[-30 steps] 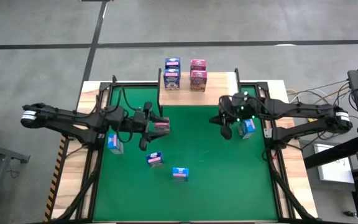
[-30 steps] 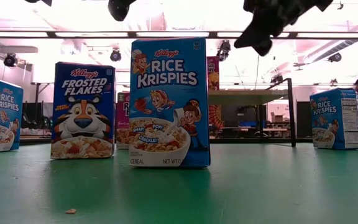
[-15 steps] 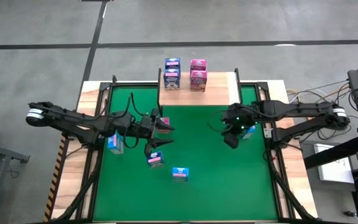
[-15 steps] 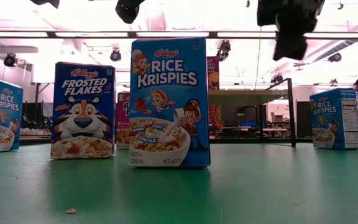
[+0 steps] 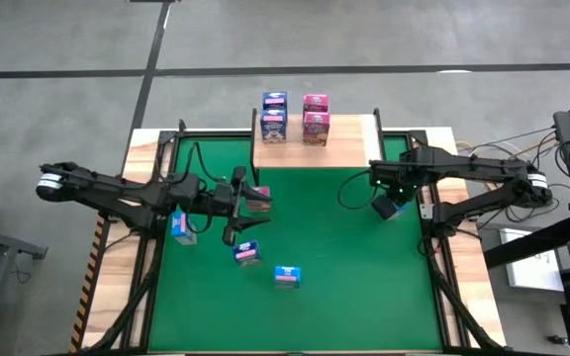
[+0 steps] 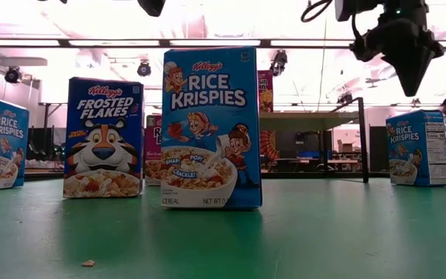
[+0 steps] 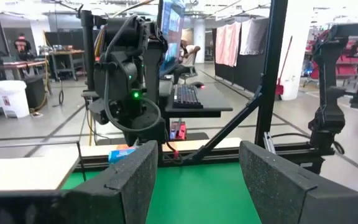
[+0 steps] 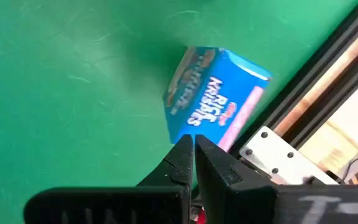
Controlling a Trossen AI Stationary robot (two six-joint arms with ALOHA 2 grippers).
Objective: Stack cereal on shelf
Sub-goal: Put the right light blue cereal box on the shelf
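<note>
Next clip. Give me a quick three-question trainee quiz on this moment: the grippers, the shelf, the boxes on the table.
1. True or false: the right gripper is shut and holds nothing.
2. How many cereal boxes are on the shelf? A) two B) four C) six
3. Fill in: the box right under the right gripper is printed Rice ____.

Key:
1. True. Its fingers are together above the light blue box by the table's right rail, not around it.
2. B. Two blue and two pink.
3. Krispies.
</note>
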